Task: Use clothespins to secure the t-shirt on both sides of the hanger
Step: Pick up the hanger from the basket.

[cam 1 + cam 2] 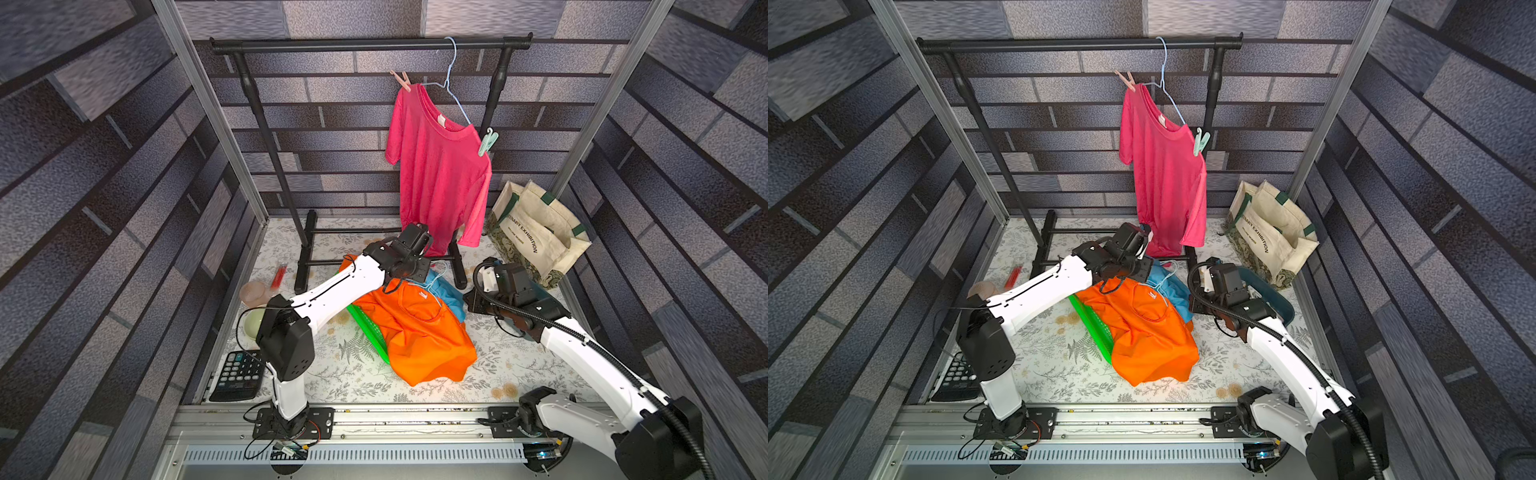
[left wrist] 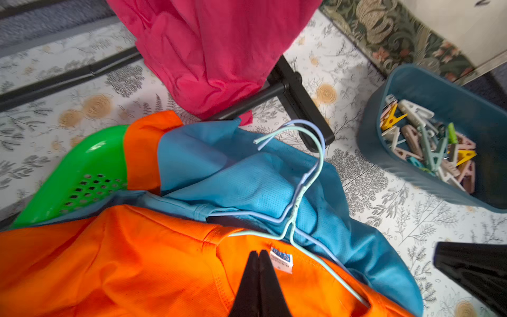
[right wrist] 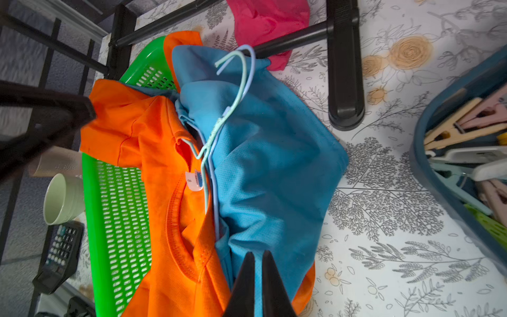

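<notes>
We see the pink shirt (image 1: 440,174) on its hanger (image 1: 451,83), up on the rail (image 1: 332,45). A pink pin (image 1: 401,80) bites one shoulder. A green pin (image 1: 487,142) bites the other. So we think both sides are held and this shirt is done.

The left claw (image 2: 259,252) has its two fingers pressed together, with nothing in them. It hangs over the orange shirt (image 2: 137,260), near the bottom of the pink shirt. The right claw (image 3: 257,254) is nearly closed too, with only a thin slit, and it holds nothing. It hangs over the blue shirt (image 3: 274,164).

The spare pins (image 2: 428,148) lie in a bin (image 2: 406,82). In a top view the bin (image 1: 1273,297) is just beside the right claw and farther from the left claw. So if we need one more pin, the right claw is nearer. The pins lie in a heap and point every way. We would pick a top one and close the claw across its long side.
</notes>
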